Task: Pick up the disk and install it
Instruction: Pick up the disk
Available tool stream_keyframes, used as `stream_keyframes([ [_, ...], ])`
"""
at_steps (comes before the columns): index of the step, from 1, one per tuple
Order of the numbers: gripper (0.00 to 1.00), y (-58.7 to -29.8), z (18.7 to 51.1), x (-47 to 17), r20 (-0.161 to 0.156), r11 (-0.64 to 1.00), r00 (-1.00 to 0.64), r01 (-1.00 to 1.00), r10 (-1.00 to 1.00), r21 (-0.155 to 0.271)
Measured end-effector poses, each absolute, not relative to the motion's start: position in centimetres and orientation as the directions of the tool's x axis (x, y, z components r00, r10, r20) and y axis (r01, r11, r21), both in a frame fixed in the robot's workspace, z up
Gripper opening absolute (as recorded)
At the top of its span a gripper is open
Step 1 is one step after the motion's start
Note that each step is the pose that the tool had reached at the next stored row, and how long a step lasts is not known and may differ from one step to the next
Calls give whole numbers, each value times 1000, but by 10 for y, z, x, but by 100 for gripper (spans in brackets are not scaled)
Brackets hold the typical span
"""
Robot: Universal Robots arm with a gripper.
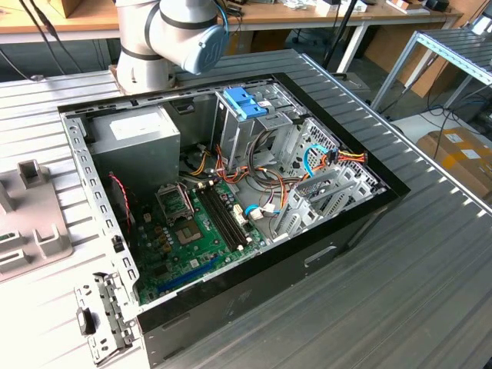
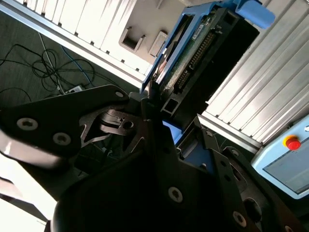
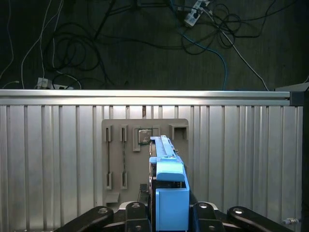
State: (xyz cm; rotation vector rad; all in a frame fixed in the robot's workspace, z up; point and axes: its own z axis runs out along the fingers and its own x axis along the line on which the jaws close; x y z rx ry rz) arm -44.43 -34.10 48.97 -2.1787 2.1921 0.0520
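The fingers (image 3: 133, 212) are clamped on the disk (image 3: 168, 188), one on each side. In the first wrist view the disk stands edge-on between them, so its blue end tab and one light-blue rail are presented and its flat faces are hidden. The gripper (image 3: 166, 215) is cut off by the picture edge, and the contact faces are covered by the disk. In the second wrist view the disk (image 2: 193, 53) extends away from the gripper (image 2: 153, 108), with its green circuit-board side and a row of connector pins exposed. Its near end is hidden behind the dark gripper body. Whether the pads seat on the rails or on the drive body cannot be told. The disk is held in the air above the ribbed metal surface (image 3: 48, 145), over a grey holder plate (image 3: 116, 145) with slots. Beyond the surface edge, cables (image 3: 72, 48) lie on a dark floor. In the exterior view the arm (image 1: 169, 38) is cut off at the picture edge above its lower joints. The open computer case (image 1: 231, 307) lies on the surface (image 1: 400, 269), exposing the motherboard (image 1: 192, 238), the power supply (image 1: 138, 138) and a metal drive cage (image 1: 254, 131). Tangled wiring obscures the bays on the exterior view's right.
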Motion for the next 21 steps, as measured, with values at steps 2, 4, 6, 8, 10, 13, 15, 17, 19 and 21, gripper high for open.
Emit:
stream_keyframes([
  [2, 37, -343, 490, -444, -60, 7, -6, -1000, -998, -12],
  [4, 37, -345, 490, -444, -59, 6, -6, -1000, -998, -12],
  [6, 37, -348, 490, -444, -60, 7, -6, -1000, -998, -12],
  [8, 37, -351, 490, -444, -60, 7, -6, -1000, -998, -12],
  [10, 37, -354, 490, -444, -60, 6, -6, -1000, -998, -12],
  [13, 37, -358, 490, -444, -59, 7, -6, -1000, -998, -12],
  [15, 37, -360, 490, -444, -60, 6, -6, -1000, -998, -12],
  [17, 37, -363, 490, -444, -59, 7, -6, -1000, -998, -12],
  [19, 37, -366, 490, -444, -60, 7, -6, -1000, -998, -12],
  [21, 37, -369, 490, -444, -60, 6, -6, -1000, -998, -12],
])
